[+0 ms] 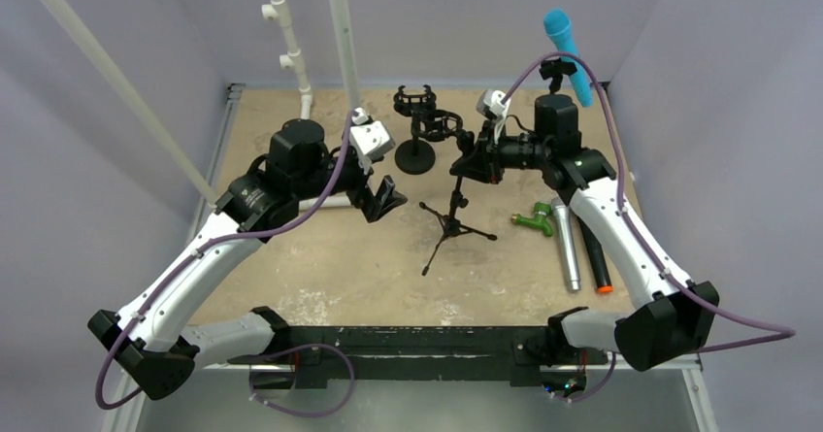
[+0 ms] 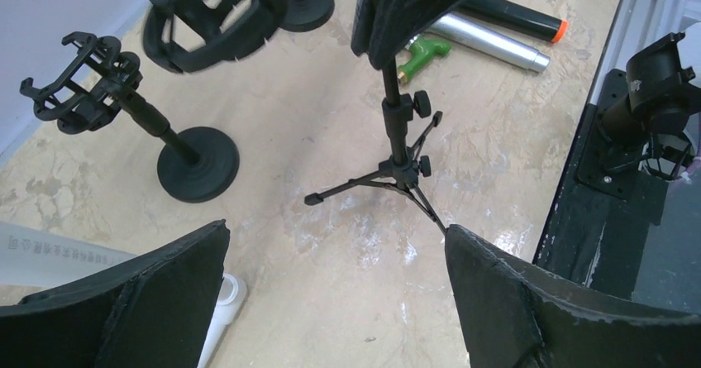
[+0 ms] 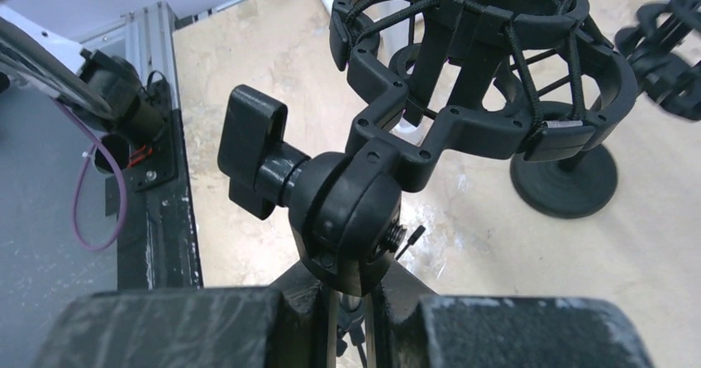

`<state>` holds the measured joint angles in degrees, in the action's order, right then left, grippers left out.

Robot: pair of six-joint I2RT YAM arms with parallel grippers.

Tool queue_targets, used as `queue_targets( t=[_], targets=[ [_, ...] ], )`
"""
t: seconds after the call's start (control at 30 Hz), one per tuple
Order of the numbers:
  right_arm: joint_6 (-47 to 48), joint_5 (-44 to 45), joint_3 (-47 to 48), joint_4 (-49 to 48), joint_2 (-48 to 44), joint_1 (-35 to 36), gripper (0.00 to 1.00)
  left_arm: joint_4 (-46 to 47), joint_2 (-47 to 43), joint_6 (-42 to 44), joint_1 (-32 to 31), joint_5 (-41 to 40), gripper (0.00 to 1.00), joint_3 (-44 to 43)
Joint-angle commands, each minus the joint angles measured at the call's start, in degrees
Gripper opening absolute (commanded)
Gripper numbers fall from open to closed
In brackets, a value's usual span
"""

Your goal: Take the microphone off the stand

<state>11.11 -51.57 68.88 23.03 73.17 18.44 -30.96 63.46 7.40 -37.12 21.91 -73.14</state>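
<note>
Nearest me, by the right edge of the worktop [image 1: 320, 257], a silver microphone [image 1: 566, 248] and a black microphone [image 1: 594, 257] lie side by side, while my left pincer [image 1: 383, 199] hangs spread wide over the left-centre. At mid-worktop my right pincer [image 3: 351, 314] is pinching the pole of the tripod stand [image 1: 452, 220], just under the swivel joint [image 3: 347, 211] carrying its shock mount [image 3: 479, 78]. Farther back is a round-base stand [image 1: 415, 156], and at the far right corner the blue microphone [image 1: 566, 49] sits tilted in a clip [image 1: 555, 68]
</note>
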Motion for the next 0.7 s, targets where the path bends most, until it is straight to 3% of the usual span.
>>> queue_targets(
  t=[0.0,0.3,0.67],
  targets=[
    [-1.8,0.3,8.9,3.5,-1.2,0.3,0.0,0.8,-0.9,1.8,0.5,3.4,1.0,-0.3],
    [-7.2,-1.2,17.3,7.2,-0.9,0.4,0.0,1.0,2.1,-1.4,0.4,9.4,0.97,-3.7],
    [-14.5,-9.7,23.6,4.9,-0.7,0.4,0.0,10.3,8.4,-6.9,-1.1,19.2,0.92,-3.9]
  ],
)
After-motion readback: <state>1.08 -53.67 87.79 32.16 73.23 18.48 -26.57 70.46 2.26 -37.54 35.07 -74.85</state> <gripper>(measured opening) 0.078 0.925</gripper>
